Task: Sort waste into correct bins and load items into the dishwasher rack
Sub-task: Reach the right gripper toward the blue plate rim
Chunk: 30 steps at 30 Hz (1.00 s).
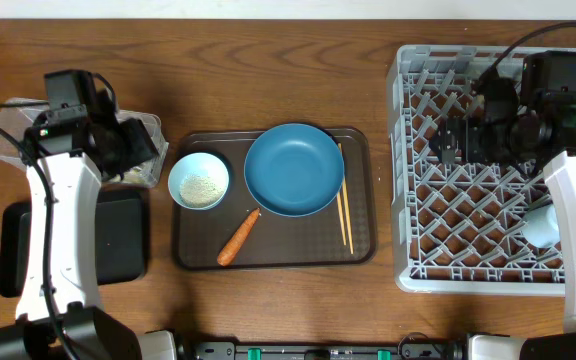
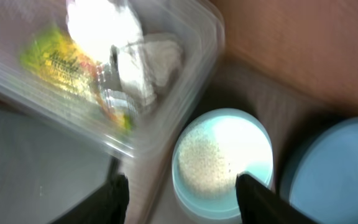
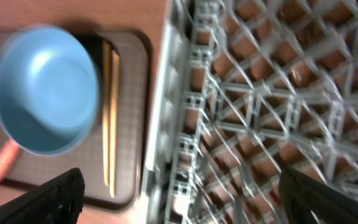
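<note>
Crumpled white tissue pieces (image 2: 135,56) and green-yellow printed wrapper (image 2: 67,62) inside clear plastic tub (image 2: 197,37), left claw (image 2: 182,183) spread near light blue bowl (image 2: 222,162) of rice grains, orange carrot (image 1: 238,238), dark blue round plate (image 1: 294,169), wooden chopsticks (image 1: 344,200) on brown tray (image 1: 193,255), right claw (image 3: 180,180) spread over grey lattice rack (image 1: 468,250).

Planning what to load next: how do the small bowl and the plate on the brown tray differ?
The plate is wider and a deeper blue, and it is empty. The small bowl is pale blue and holds rice grains. Both are round, upright and on the brown tray.
</note>
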Available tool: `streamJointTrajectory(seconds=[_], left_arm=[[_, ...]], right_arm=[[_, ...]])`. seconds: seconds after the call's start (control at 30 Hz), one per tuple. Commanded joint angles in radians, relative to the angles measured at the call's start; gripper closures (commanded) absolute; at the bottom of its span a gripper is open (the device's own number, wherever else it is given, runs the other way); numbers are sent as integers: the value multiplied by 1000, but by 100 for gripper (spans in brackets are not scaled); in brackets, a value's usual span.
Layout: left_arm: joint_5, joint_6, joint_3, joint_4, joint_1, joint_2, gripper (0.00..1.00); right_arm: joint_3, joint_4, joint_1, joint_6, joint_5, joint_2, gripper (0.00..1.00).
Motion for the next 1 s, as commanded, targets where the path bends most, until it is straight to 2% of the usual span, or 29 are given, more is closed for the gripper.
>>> streamJointTrajectory(seconds=[0.0,0.17,0.37,0.53,0.67,0.77,0.87,0.97], left_arm=[[5,-21,-3,-103,-5,2,42],[5,-29,-26,-240,-5,2,42],[5,-45,-40,-285,-5,2,42],[6,-47,-40,-285,-5,2,42],[6,-48,-40,-284,-5,2,42],[6,-48,-40,-285,-5,2,42],[6,-48,-40,-284,-5,2,42],[6,-48,-40,-284,-5,2,42]], right_arm=[[0,56,56,40,-93,6,1],[0,161,238,85,11,53,1],[0,273,422,234,267,181,3],[0,369,509,270,314,306,17],[0,393,542,340,379,396,18],[0,391,546,374,383,459,23],[0,382,546,413,383,509,31],[0,383,546,415,372,530,46]])
